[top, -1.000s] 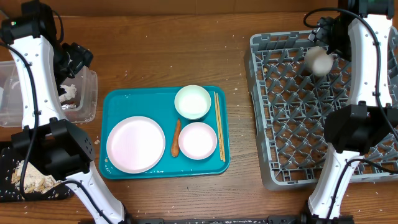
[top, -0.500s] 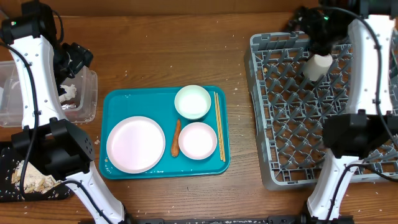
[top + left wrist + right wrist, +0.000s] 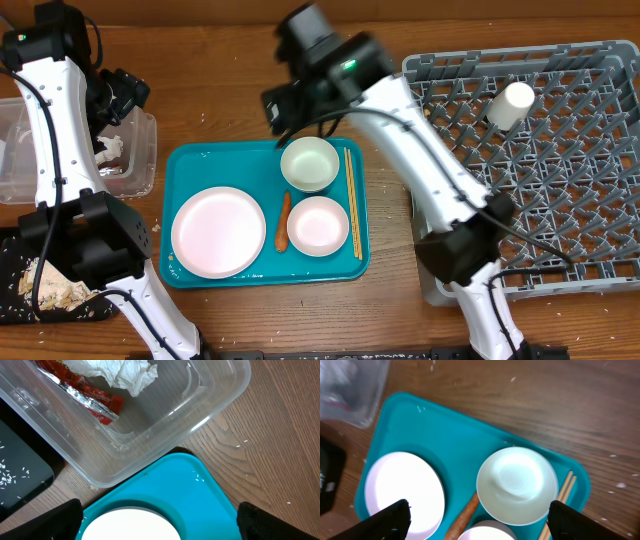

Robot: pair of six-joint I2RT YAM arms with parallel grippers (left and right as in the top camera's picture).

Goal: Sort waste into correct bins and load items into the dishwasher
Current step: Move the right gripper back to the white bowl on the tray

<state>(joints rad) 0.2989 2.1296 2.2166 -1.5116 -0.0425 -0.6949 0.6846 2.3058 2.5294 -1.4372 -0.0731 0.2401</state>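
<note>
Teal tray sits mid-table and carries what is left for you: the plate at its left, the top bowl at the far edge, the lower bowl below it, the carrot lying between plate and lower bowl, and the chopsticks along the right rim. The cup lies on its side among the pegs at the far end of the rack with nothing gripping it, so that item reads as loaded. Your right gripper hangs above the tray's far edge, jaws spread wide with nothing between them. Its wrist view looks straight down on the top bowl, which suggests that bowl is the next pick, and the wide spread suits taking its rim. Your left gripper is likewise wide and empty, poised where the tub sits just beside the tray corner, out of the right arm's way. In the tub lie the napkin and the red wrapper, so the dry waste looks sorted. The black tray holds pale scraps and seems to be the food bin. The carrot is the one piece of waste not yet binned, and by that split it belongs with the scraps. Mind the carrot and chopsticks when you lift a bowl: both lie just beside the lower bowl and could be nudged.
</note>
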